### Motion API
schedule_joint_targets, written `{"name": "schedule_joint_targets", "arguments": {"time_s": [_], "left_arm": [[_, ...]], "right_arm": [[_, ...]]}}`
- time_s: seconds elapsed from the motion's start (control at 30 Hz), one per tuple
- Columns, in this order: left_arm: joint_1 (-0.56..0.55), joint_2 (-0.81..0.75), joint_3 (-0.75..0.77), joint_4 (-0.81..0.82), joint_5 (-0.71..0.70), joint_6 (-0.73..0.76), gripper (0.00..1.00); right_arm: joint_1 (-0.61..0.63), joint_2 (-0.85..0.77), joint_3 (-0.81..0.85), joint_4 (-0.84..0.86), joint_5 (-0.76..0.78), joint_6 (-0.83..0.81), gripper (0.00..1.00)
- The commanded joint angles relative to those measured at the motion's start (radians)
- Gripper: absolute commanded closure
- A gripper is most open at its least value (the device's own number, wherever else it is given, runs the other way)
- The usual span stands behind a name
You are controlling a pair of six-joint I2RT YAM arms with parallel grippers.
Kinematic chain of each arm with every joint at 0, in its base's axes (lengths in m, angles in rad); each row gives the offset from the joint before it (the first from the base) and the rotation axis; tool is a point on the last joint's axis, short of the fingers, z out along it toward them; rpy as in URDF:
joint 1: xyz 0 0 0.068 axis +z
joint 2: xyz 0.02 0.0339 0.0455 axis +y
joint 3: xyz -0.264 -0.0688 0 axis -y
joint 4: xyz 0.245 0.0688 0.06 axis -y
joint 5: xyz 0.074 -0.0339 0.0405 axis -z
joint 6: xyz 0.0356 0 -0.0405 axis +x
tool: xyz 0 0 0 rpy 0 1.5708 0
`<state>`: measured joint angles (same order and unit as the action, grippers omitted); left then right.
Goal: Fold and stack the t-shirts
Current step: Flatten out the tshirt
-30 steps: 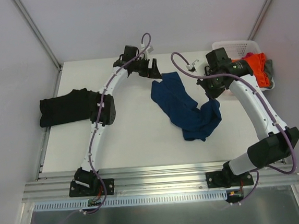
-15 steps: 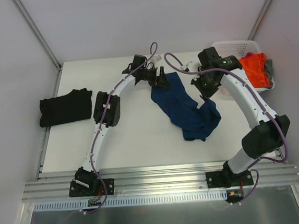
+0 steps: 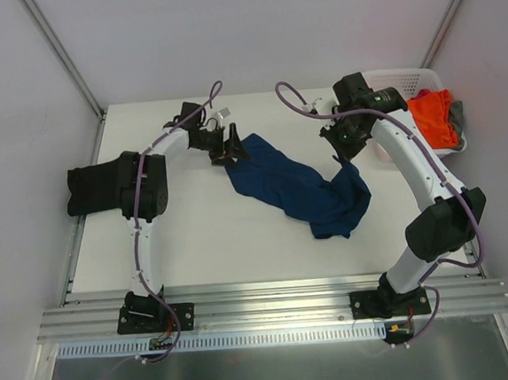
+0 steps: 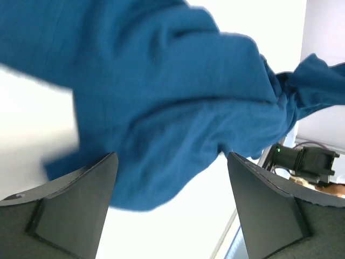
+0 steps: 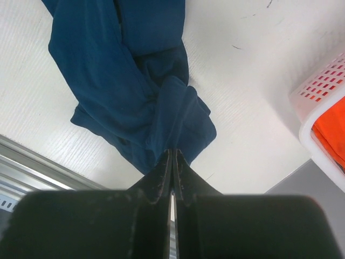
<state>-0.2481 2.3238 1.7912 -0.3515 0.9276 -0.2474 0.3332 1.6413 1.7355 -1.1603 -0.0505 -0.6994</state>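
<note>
Stock of t-shirts on table (image 3: 205, 239), listed left to right.

Item 1, black t-shirt (image 3: 92, 188): one. Folded into a flat rectangle at the far left edge, partly hidden under the left arm. Judged done, and it would serve as the base of the stack.

Item 2, left gripper (image 3: 230, 149): one. Fingers spread wide at the left end of the navy cloth, with blue fabric bunched between them in the wrist view. No clamp on the cloth is evident.

Item 3, navy t-shirt (image 3: 280, 181): one. Crumpled and drawn out in a band across the middle of the table, from the left gripper towards the near right. Print not visible. Neither spread nor folded, so judged the piece in hand.

Item 4, right gripper (image 3: 346, 153): one. Fingers pressed together, apparently pinching a thin fold of the navy shirt's right end at their tips, raised well off the table.

Item 5, white basket (image 3: 395, 75): one, in the far right corner. Holds one orange t-shirt (image 3: 433, 116) and one grey t-shirt (image 3: 458, 117), edge only. A pink one cannot be made out for certain.

Progress: one of four counted shirts is folded and nothing is stacked on it. The navy shirt is yet to be flattened and folded, and the basket pieces are untouched.
</note>
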Motion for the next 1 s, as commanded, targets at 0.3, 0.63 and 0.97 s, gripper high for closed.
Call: {"name": "schedule_joint_targets", "arguments": {"time_s": [0.3,0.63,0.97], "left_arm": [[-0.010,-0.098,0.149,-0.124,-0.148,0.105,0.12],[0.041,0.066,0.272,-0.124,-0.182,0.118,0.14],[0.069,0.201,0.428,-0.109,-0.197,0.106,0.15]], "right_arm": [[-0.020,0.071,0.105,0.004,-0.064,-0.018,0.99],[-0.025,0.058,0.073,-0.001,-0.032,-0.011,0.99],[-0.025,0.095,0.116,-0.009,0.001,-0.012,0.99]]}}
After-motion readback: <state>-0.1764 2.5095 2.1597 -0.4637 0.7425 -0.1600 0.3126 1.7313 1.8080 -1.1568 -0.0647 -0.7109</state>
